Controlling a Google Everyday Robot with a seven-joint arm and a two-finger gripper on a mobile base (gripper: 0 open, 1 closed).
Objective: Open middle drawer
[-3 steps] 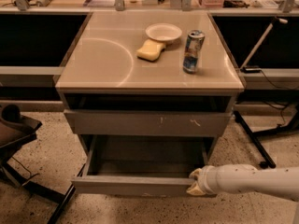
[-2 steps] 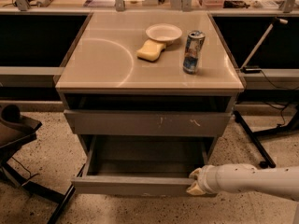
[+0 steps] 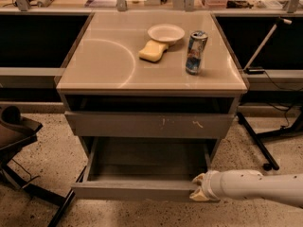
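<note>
The middle drawer (image 3: 137, 189) is a plain grey handleless drawer, pulled well out at the bottom of the cabinet. Its shallow grey box inside (image 3: 149, 157) shows and looks empty. My gripper (image 3: 197, 188) comes in from the right on a white arm (image 3: 255, 187). It sits at the right end of the drawer's front panel and grips that panel's top edge. Above it is the larger grey front with white scratch marks (image 3: 151, 125), which is pushed in.
On the cabinet top (image 3: 94, 65) stand a white bowl (image 3: 165, 32), a yellow sponge (image 3: 153, 51) and a drink can (image 3: 196, 52). A dark chair base (image 3: 19, 145) is at the left. A black stand leg (image 3: 258, 143) is on the floor at the right.
</note>
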